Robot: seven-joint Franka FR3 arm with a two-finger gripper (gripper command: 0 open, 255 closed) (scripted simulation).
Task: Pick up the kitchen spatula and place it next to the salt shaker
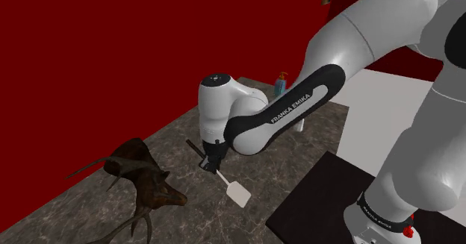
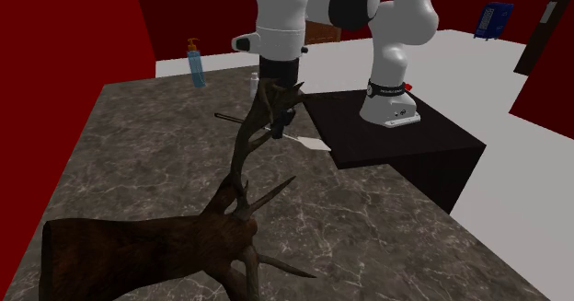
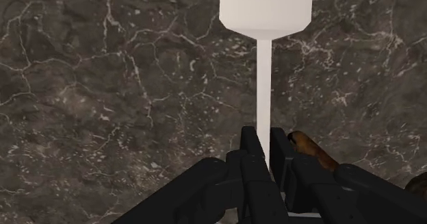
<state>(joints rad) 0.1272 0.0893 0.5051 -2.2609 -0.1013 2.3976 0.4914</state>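
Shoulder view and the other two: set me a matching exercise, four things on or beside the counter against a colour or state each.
Things:
1. spatula
2. pump bottle
3. antlered deer figure
4. stand

Colour or state:
A. blue
B. black
C. white blade, shaft clasped by the gripper
D. dark brown

Pairs: 1-C, 2-A, 3-D, 4-B

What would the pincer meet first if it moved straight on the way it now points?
Probably the dark marbled countertop: the pincer points down at it, clasping the white spatula. The gap is unclear.
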